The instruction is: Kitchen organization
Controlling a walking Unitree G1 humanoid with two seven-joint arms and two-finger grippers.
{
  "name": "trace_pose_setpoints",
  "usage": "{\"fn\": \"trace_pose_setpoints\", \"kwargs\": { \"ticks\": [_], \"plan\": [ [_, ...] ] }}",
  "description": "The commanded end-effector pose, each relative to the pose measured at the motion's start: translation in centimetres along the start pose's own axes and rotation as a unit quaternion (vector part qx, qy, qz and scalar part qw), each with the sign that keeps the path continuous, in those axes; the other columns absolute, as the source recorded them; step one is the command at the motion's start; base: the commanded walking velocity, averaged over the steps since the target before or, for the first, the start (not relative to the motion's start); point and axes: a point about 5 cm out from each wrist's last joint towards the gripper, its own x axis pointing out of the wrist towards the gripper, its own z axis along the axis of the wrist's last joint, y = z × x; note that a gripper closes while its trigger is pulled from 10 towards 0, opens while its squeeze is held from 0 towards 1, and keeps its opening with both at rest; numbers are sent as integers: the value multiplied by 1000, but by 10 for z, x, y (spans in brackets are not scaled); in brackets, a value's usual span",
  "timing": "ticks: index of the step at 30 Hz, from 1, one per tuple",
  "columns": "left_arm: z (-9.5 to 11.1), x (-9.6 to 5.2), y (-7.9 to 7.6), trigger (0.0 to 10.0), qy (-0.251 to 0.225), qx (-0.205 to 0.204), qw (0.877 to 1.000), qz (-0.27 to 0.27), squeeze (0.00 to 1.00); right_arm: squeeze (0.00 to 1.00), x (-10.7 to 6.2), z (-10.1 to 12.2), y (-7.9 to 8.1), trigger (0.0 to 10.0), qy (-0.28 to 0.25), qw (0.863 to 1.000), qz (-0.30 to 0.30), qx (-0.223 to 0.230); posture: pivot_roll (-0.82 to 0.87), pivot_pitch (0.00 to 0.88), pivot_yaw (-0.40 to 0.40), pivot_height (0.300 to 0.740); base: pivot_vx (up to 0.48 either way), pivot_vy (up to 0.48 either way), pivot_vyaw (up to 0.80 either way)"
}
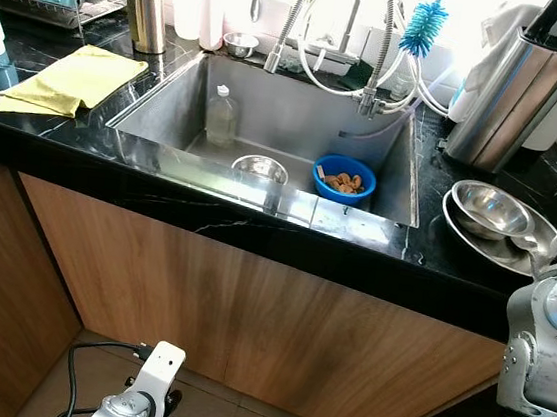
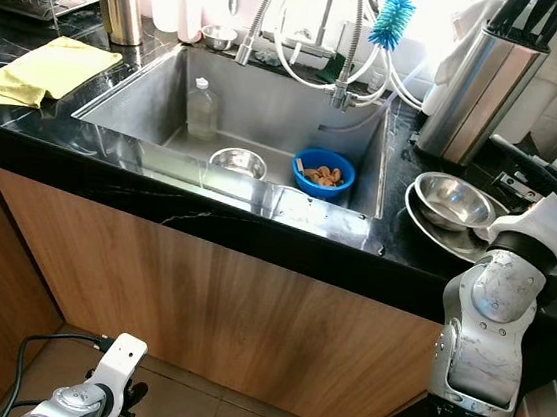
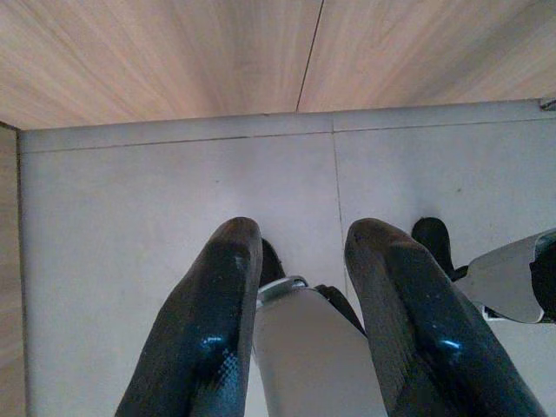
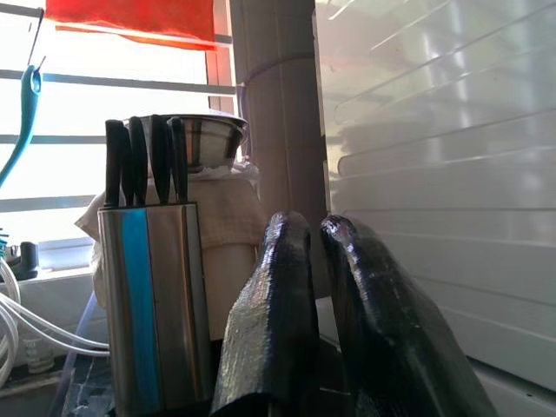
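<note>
Honestly, main risk: right claw (image 4: 314, 261) is raised near the knife block (image 4: 155, 300) w/ fingers pressed together, holding nothing; a sweep toward the sink could knock the block or clatter the stacked steel bowls (image 2: 455, 202) on the black desk (image 2: 206, 222). Left claw (image 3: 304, 278) hangs low over the floor, fingers narrowly apart, nothing gripped. Task stuff sits in the sink (image 1: 299, 120): blue bowl (image 1: 343, 180) w/ brownish food scraps, small steel bowl (image 1: 260, 168), clear bottle (image 1: 221, 114) upright. Yellow cloth (image 1: 72, 78) lies on the desk left of the sink
</note>
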Motion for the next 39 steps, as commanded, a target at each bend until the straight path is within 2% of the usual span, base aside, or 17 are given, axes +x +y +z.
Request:
{"fn": "trace_pose_setpoints", "kwargs": {
  "ticks": [1, 2, 3, 4, 9, 11, 17, 25, 37, 38, 39],
  "plan": [
    [0, 0, -1, 10000, 0, -1, 1000, -2, 0, 0, -5, -6, -5, 10000, 21, 1000, -8, 1, 201, 29, -135, 711, 0, 0, 0],
    [0, 0, -1, 10000, 0, -1, 1000, -2, 0, 0, -5, -6, -5, 10000, 21, 1000, -8, 1, 201, 29, -135, 711, 0, 0, 0],
    [0, 0, -1, 10000, 0, -1, 1000, -2, 0, 153, -9, -9, -6, 10000, 28, 1000, -7, 1, 202, 31, -134, 711, 0, 0, 0],
    [0, 0, -1, 10000, 0, -1, 1000, -2, 0, 1000, -12, -10, -6, 10000, 31, 999, -6, 4, 200, 31, -133, 711, 0, 0, 0],
    [0, 0, -1, 10000, 0, -1, 1000, -1, 0, 1000, -15, -14, -6, 10000, 40, 999, -4, 6, 197, 30, -131, 711, 0, 0, 0],
    [0, 0, 0, 10000, 0, 1, 1000, -2, 0, 1000, -24, -27, -10, 10000, 60, 998, 2, -4, 202, 30, -130, 711, 0, 0, 0],
    [0, 0, 0, 10000, 0, 2, 1000, -2, 0, 1000, -33, -31, -10, 10000, 56, 998, 22, -19, 204, 31, -132, 711, 0, 0, 0],
    [-1, 0, 0, 10000, 1, 5, 1000, -3, 0, 1000, -60, -66, -32, 10000, 117, 993, -9, -29, 202, 32, -131, 711, 0, 0, 0],
    [-2, 0, 1, 10000, 1, 6, 1000, -4, 0, 1000, -70, -82, -34, 10000, 136, 990, -7, -31, 209, 27, -132, 711, 0, 0, 0],
    [-2, -1, 1, 10000, 1, 6, 1000, -4, 0, 0, -71, -84, -32, 10000, 142, 989, 2, -30, 209, 26, -132, 711, 0, 0, 0],
    [-2, -1, 1, 10000, 1, 6, 1000, -4, 0, 0, -71, -86, -31, 10000, 145, 989, 8, -29, 209, 26, -130, 711, 0, 0, 0]
  ]
}}
